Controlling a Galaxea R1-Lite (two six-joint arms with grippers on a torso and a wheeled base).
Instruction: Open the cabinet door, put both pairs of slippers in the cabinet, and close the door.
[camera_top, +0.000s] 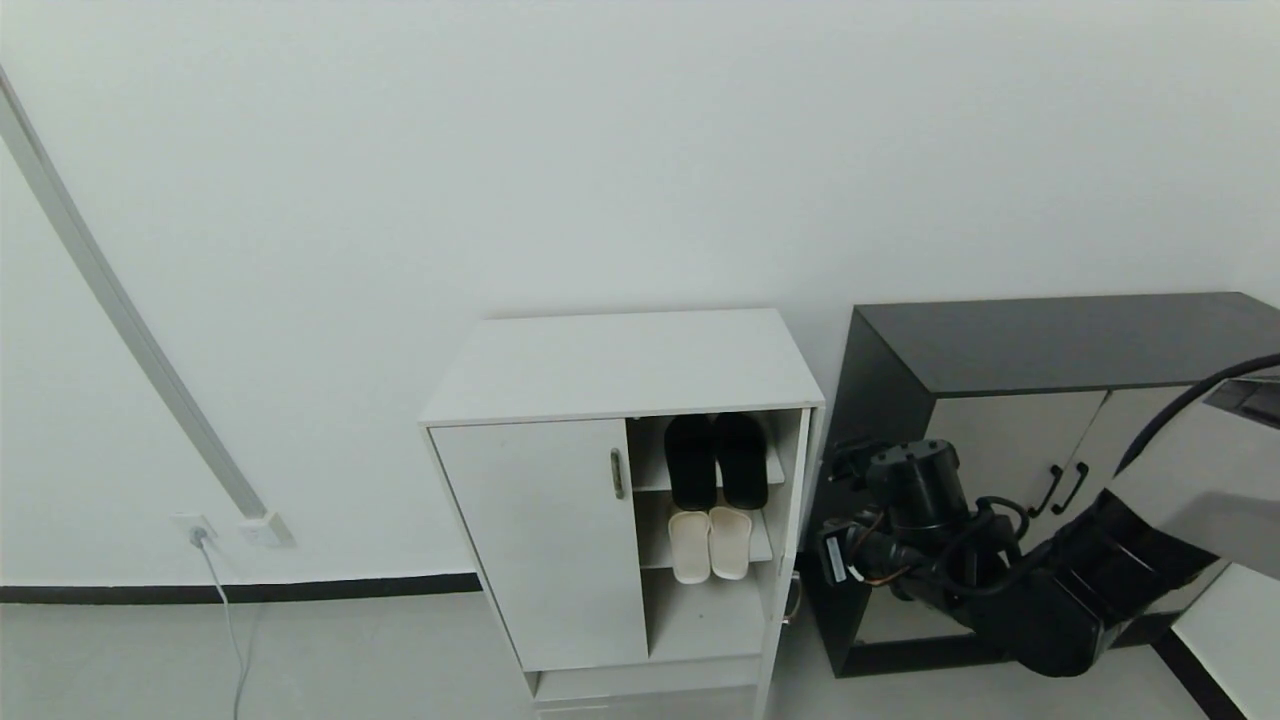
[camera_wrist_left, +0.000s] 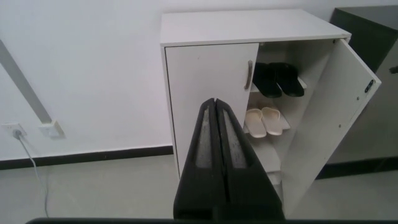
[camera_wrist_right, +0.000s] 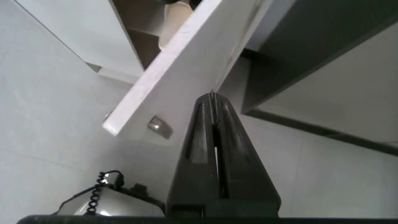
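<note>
The white cabinet (camera_top: 620, 365) stands against the wall with its left door (camera_top: 545, 540) shut and its right door (camera_top: 792, 540) swung open, edge-on to my head view. Black slippers (camera_top: 716, 460) lie on the upper shelf and white slippers (camera_top: 710, 543) on the shelf below. My right arm (camera_top: 930, 540) sits low beside the open door. The right gripper (camera_wrist_right: 213, 96) is shut, its tip at the outer face of that door (camera_wrist_right: 186, 62), near the handle (camera_wrist_right: 160, 126). Farther back, my left gripper (camera_wrist_left: 214, 102) is shut and holds nothing, facing the cabinet front (camera_wrist_left: 199, 74).
A black cabinet (camera_top: 1050, 340) stands close on the right of the white one, leaving a narrow gap where my right arm is. A wall socket with a hanging cable (camera_top: 195, 530) and a slanted duct (camera_top: 120, 310) are on the left. Bare floor lies in front.
</note>
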